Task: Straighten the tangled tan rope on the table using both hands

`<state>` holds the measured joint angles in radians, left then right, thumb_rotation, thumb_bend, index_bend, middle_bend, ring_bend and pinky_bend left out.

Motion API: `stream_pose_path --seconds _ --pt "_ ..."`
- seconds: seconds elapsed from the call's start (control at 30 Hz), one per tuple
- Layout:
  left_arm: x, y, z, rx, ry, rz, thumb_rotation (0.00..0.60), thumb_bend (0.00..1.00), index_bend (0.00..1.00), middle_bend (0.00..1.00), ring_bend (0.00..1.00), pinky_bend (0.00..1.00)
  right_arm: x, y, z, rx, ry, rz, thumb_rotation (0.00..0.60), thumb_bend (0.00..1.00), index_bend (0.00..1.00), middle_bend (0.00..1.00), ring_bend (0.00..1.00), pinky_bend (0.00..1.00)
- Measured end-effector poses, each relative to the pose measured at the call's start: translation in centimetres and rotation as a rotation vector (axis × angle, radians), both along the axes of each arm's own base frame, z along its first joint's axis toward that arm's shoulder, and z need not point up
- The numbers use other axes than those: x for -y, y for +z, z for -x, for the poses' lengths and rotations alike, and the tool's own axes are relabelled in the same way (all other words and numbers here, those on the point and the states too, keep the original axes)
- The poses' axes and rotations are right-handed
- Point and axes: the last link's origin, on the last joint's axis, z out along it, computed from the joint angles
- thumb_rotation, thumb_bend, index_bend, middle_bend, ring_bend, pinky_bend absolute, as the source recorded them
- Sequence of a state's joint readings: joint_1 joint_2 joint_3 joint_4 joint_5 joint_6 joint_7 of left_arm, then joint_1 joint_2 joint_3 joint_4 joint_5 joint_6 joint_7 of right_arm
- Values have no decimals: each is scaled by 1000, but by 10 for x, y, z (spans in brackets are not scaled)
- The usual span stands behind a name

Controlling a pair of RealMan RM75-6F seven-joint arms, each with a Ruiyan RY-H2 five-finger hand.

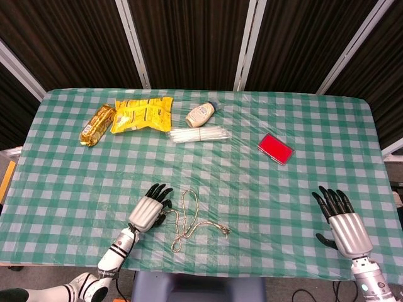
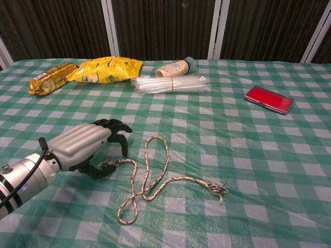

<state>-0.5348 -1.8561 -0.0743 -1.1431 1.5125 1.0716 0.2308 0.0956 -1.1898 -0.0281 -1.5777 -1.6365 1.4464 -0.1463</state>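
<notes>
The tangled tan rope [image 2: 150,178] lies on the table [image 2: 269,155]. The left robot hand [image 2: 85,147] sits at the rope's frayed left end, fingers curled over it; whether it grips is unclear. The right robot hand [image 1: 340,221] rests well right of the rope, fingers spread, empty.

Across the near half of the table [image 1: 264,189], bare checked cloth lies between the tan rope [image 1: 189,220] and the right hand [image 1: 343,226], so that side offers an unobstructed path. The left hand [image 2: 85,147] sits just beside the rope's frayed left end. Obstacles line the far side, well apart from the rope: a gold packet [image 1: 96,124], a yellow bag [image 1: 142,113], a squeeze bottle [image 1: 201,114], a bundle of straws [image 1: 199,134] and a red case [image 1: 275,148].
</notes>
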Motion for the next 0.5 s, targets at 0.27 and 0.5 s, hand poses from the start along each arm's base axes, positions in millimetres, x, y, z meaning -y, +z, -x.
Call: stream_pose_path --seconds 0.27,0.5 --pt "2 -1 1 2 -9 -4 600 396 485 145 44 103 0 0 1 -6 -5 2 600 234 0 0 0 0" --pt "1 -1 2 9 -9 -13 600 407 549 158 51 108 0 -1 1 -10 -7 0 600 234 0 0 0 0"
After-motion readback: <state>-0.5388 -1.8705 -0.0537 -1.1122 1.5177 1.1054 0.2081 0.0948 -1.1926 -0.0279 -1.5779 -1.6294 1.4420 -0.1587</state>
